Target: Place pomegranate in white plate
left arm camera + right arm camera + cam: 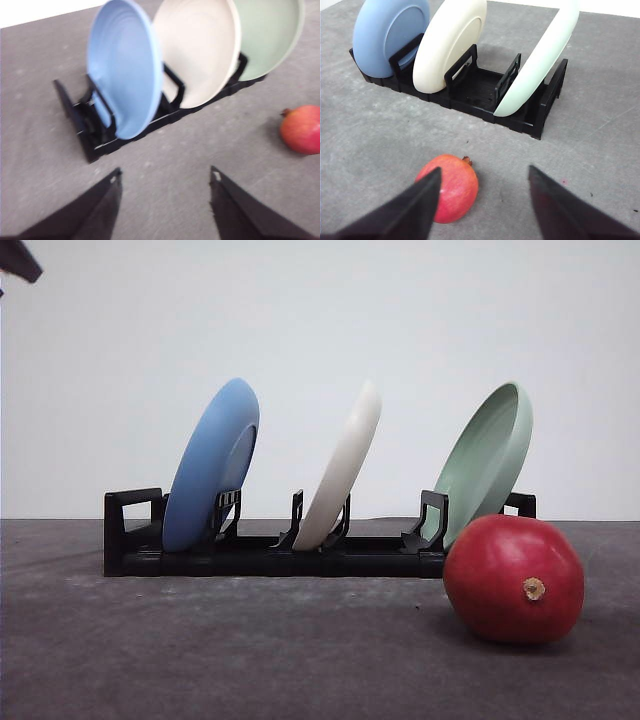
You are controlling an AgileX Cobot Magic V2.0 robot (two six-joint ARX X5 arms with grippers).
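The red pomegranate lies on the grey table at the front right, its tan stem nub facing the camera. The white plate stands on edge in the middle slot of a black rack. In the left wrist view my left gripper is open above bare table in front of the rack, with the white plate and the pomegranate ahead. In the right wrist view my right gripper is open, the pomegranate on the table beyond its left finger. The white plate stands beyond.
A blue plate leans in the rack's left slot and a pale green plate in its right slot, just behind the pomegranate. A dark arm part shows at the top left corner. Grey table spreads in front of the rack.
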